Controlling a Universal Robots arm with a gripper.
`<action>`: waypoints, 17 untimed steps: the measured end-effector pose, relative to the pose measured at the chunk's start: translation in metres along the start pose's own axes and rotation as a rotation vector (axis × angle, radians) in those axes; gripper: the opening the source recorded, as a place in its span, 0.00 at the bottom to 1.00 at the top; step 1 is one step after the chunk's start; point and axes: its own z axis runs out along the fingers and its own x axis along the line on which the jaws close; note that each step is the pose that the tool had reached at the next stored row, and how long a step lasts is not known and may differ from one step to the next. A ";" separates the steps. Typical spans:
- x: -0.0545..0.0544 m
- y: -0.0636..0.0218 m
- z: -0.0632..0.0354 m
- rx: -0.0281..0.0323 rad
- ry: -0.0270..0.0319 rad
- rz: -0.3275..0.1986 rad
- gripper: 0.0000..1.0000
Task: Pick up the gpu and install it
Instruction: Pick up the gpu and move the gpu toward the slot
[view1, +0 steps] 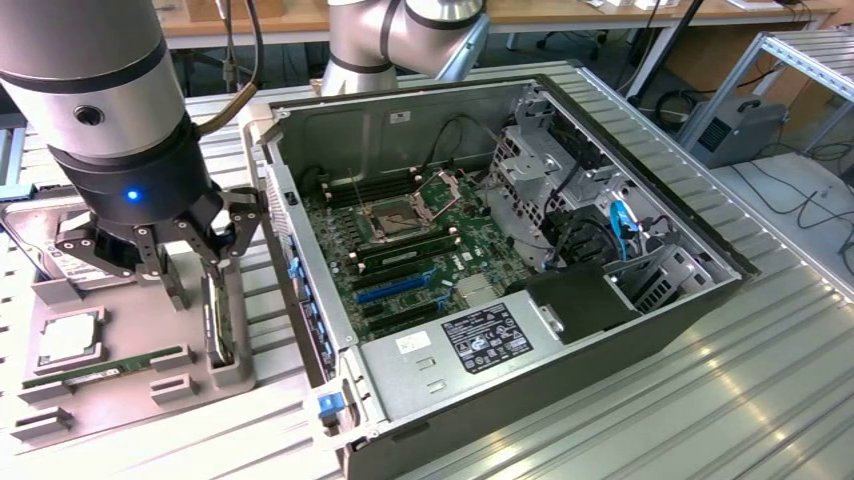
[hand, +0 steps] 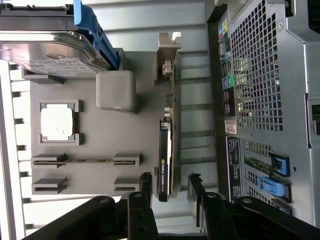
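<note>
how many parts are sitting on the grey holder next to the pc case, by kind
hard drive: 1
processor chip: 1
memory stick: 1
gpu: 1
total: 4

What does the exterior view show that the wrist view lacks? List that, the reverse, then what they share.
Exterior view: the motherboard and CPU socket inside the case.
Wrist view: the case's perforated rear panel and the metal bracket on the gpu.
Both: the gpu standing on edge in the tray, open jaws flanking it.
</note>
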 end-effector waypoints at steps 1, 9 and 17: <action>0.000 0.0000 0.0007 0.0000 0.0000 0.000 0.42; 0.000 -0.0001 0.0026 0.0001 0.0000 0.000 0.42; 0.000 -0.0002 0.0043 0.0000 0.0000 0.000 0.42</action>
